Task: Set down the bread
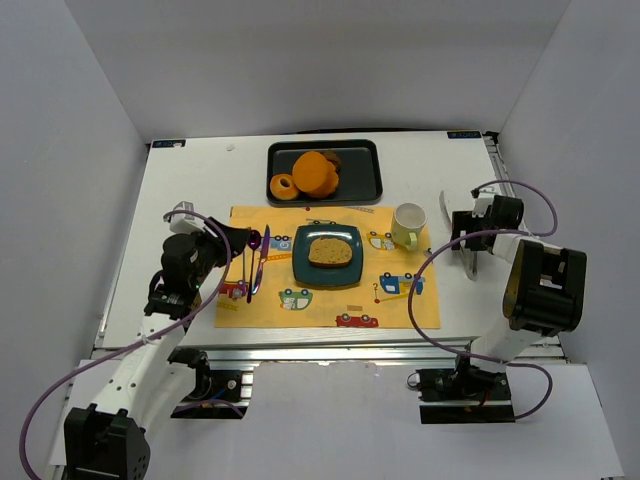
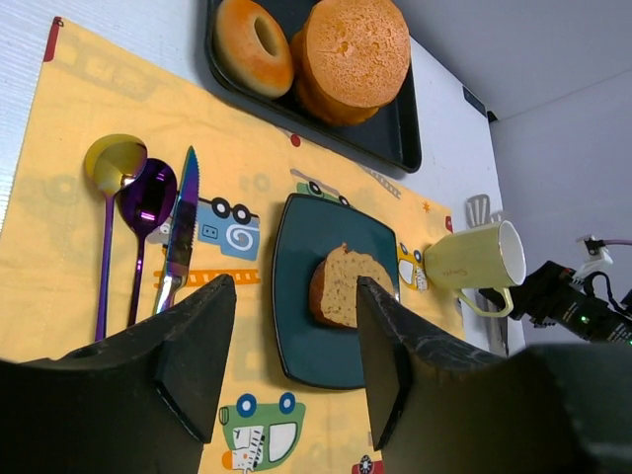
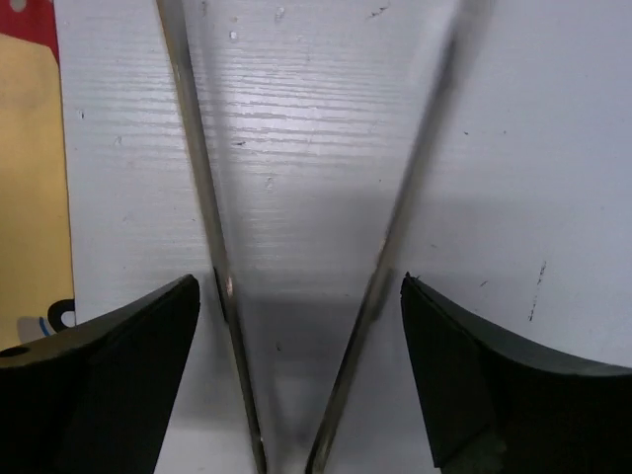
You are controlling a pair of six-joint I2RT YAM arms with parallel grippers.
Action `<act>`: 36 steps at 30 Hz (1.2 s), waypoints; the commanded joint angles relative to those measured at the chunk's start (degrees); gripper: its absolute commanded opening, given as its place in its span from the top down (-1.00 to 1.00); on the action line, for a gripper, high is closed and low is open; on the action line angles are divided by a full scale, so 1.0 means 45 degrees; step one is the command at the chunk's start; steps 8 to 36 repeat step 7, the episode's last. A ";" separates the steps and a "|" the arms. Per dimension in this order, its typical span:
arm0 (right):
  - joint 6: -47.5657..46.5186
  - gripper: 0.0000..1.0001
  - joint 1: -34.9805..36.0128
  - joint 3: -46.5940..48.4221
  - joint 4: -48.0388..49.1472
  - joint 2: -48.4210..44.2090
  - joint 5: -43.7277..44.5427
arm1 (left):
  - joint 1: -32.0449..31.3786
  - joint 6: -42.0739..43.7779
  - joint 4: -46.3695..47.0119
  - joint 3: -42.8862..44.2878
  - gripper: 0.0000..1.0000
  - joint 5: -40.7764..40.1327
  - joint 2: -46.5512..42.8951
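Note:
The bread (image 1: pixel 329 251) is a flat tan slice with a darker crust. It lies on the teal plate (image 1: pixel 303 268) in the middle of the yellow placemat (image 1: pixel 400 305). In the left wrist view the bread (image 2: pixel 346 286) sits on the plate (image 2: pixel 296 346) just beyond my fingers. My left gripper (image 1: pixel 243 245) is open and empty, above the placemat to the left of the plate; it also shows in its wrist view (image 2: pixel 293 306). My right gripper (image 1: pixel 468 238) is open at the right of the table. Its fingers stand either side of the metal tongs (image 3: pixel 212 247) without touching them.
A black tray (image 1: pixel 368 178) at the back holds a big orange bun (image 1: pixel 317 173) and an orange ring piece (image 1: pixel 283 187). A pale green mug (image 1: pixel 408 224) stands right of the plate. Two spoons (image 2: pixel 138 212) and a knife (image 2: pixel 181 232) lie on the mat's left side.

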 commanded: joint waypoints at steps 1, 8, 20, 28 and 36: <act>-0.0629 -0.79 -0.0031 0.1681 -0.1588 -0.0378 0.0286 | -0.0008 0.0026 -0.0089 0.0453 -0.23 0.0107 -0.0144; -0.0822 -0.79 0.0035 0.3248 -0.2655 -0.2279 -0.1066 | -0.0008 -0.0102 0.0580 0.0516 0.38 0.0703 0.0440; -0.0822 -0.79 0.0035 0.3248 -0.2655 -0.2279 -0.1066 | -0.0008 -0.0102 0.0580 0.0516 0.38 0.0703 0.0440; -0.0822 -0.79 0.0035 0.3248 -0.2655 -0.2279 -0.1066 | -0.0008 -0.0102 0.0580 0.0516 0.38 0.0703 0.0440; -0.0822 -0.79 0.0035 0.3248 -0.2655 -0.2279 -0.1066 | -0.0008 -0.0102 0.0580 0.0516 0.38 0.0703 0.0440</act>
